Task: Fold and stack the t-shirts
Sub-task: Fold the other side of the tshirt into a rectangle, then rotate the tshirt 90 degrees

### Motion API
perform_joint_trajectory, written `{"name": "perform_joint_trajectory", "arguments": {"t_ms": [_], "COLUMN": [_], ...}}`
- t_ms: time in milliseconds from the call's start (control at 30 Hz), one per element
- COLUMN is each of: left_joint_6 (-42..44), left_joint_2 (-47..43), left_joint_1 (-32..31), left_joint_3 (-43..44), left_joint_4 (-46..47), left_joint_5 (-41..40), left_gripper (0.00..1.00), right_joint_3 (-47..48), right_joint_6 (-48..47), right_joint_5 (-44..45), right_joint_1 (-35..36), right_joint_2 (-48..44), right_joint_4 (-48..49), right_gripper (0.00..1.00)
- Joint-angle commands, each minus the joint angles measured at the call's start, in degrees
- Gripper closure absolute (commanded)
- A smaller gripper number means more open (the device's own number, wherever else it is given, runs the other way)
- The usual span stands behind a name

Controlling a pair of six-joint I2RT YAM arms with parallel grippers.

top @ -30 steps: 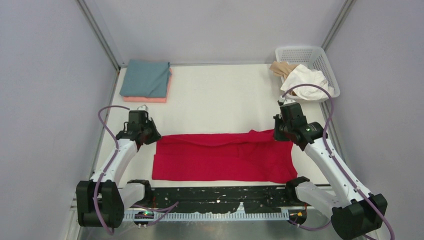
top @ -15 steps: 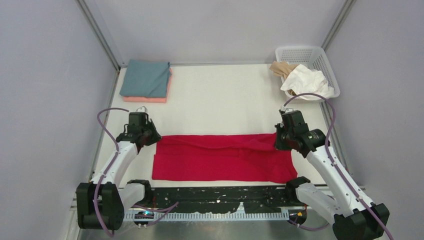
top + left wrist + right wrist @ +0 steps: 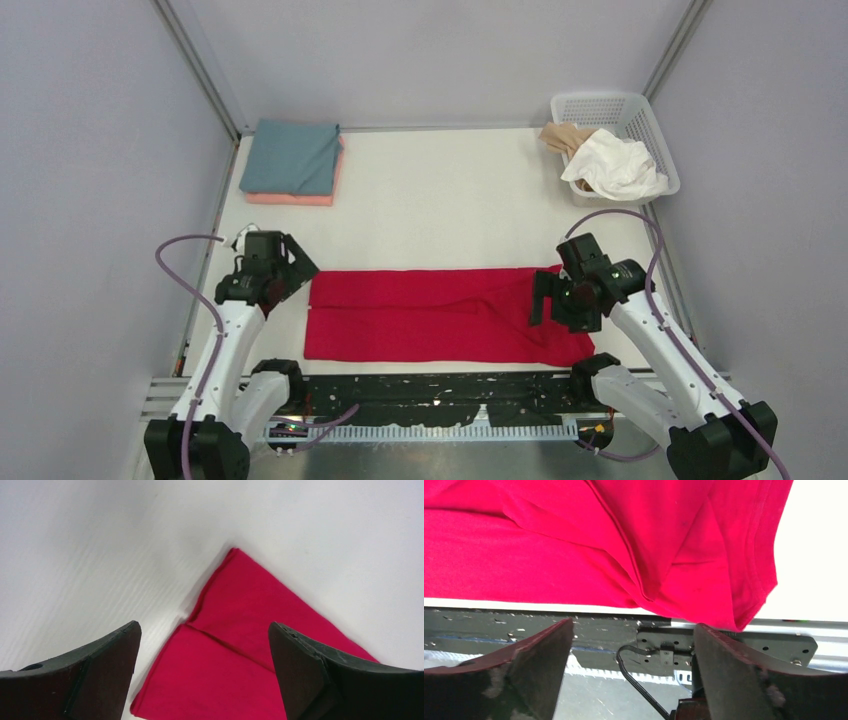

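Observation:
The bright red t-shirt (image 3: 440, 318) lies flat as a long folded band near the table's front edge. My left gripper (image 3: 295, 272) hovers open at the shirt's far left corner, and the left wrist view shows that corner (image 3: 240, 630) between the spread fingers of the left gripper (image 3: 204, 625), untouched. My right gripper (image 3: 548, 300) hangs open over the shirt's right end; the right wrist view has the right gripper (image 3: 634, 625) empty above the rumpled red cloth (image 3: 624, 540). A folded grey-teal t-shirt (image 3: 290, 157) rests on a folded salmon pink one (image 3: 290, 199) at the back left.
A white lattice basket (image 3: 600, 100) stands at the back right with a white t-shirt (image 3: 615, 165) and a beige one (image 3: 565, 137) spilling over its rim. A black perforated rail (image 3: 440, 390) runs along the front edge between the arm bases.
Both grippers opened and let go of the red shirt's far edge. Both arms drew back toward the front, and the shirt's far edge settled flat.

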Motion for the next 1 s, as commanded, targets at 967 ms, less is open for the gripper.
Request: {"name": "perform_joint_trajectory", "arguments": {"t_ms": [967], "left_joint_6": [-8.07], "left_joint_2": [22.45], "left_joint_1": [-18.15], "left_joint_3": [-4.78], "left_joint_4": [21.34], "left_joint_5": [21.55], "left_gripper": [0.0], "right_joint_3": [5.58], "right_joint_6": [6.21], "right_joint_5": [1.81], "right_joint_1": [-4.7], "right_joint_2": [42.31], "right_joint_4": [59.14], "right_gripper": [0.05]}}
